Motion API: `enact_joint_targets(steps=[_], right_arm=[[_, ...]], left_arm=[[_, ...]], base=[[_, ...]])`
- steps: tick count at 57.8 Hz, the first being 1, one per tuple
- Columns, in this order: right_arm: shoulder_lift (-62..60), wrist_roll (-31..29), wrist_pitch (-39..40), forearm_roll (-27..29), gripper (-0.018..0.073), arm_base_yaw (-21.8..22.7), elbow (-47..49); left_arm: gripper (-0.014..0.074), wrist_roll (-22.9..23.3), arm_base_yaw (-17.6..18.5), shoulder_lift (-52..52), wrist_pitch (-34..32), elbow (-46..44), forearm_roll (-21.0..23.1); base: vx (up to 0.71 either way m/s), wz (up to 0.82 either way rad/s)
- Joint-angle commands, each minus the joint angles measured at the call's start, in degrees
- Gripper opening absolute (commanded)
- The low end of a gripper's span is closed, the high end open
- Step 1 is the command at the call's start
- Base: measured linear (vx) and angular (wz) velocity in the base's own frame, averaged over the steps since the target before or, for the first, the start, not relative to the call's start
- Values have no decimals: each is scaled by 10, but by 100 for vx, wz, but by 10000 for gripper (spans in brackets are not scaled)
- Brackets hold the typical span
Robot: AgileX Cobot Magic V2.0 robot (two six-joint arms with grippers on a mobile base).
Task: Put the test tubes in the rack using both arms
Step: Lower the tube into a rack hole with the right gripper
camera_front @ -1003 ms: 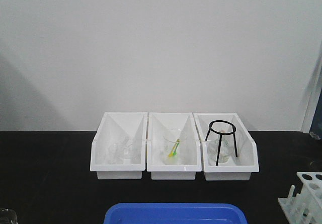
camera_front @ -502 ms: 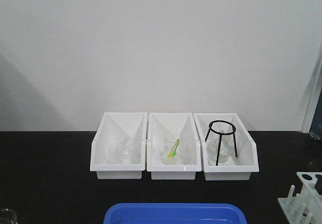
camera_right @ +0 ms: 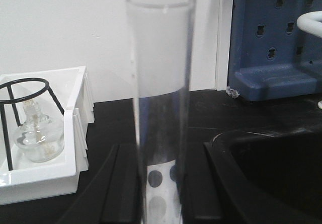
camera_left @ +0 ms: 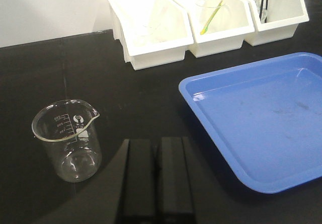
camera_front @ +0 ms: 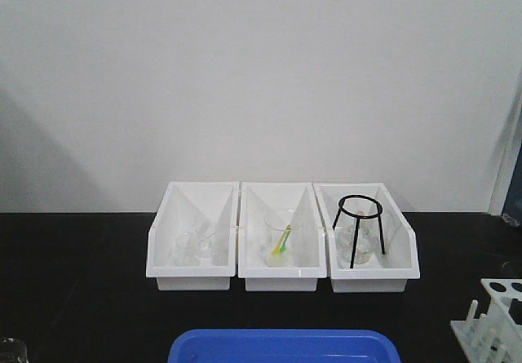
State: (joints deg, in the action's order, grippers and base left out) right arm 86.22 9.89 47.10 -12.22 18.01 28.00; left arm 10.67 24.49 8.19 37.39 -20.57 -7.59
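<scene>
clear glass test tube (camera_right: pixel 160 83) clamped upright in right gripper (camera_right: pixel 161 156), white rack (camera_front: pixel 489 330) holes seen behind lower end. likely light, stiff, slippery, breakable; best gripped gently mid-body. left gripper (camera_left: pixel 157 153) closed, empty, beside beaker (camera_left: pixel 68 138).

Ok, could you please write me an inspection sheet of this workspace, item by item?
Surface: black table, no spills seen.
Job's things: one test tube upright in the right gripper; white rack at the right, its holes showing behind the tube's lower end.
Clutter: three white bins holding glassware, a yellow-green stick, a black tripod; blue tray; beaker.
Grippers: left gripper shut, holding nothing; right gripper shut on the test tube.
Cables: nothing seen.
Surroundings: white wall; blue perforated panel.
</scene>
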Motion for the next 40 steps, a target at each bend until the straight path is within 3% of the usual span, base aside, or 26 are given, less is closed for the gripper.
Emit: enact_joint_targets(steps=[1, 40], right_arm=[[-14, -6, 44, 3, -6, 4, 16], [126, -5, 101, 1, -6, 4, 16]], left_arm=[[-20, 6, -1, 6, -47, -12, -4], [-20, 6, -1, 6, -47, -12, -4]], base=[[0, 0], [0, 0]])
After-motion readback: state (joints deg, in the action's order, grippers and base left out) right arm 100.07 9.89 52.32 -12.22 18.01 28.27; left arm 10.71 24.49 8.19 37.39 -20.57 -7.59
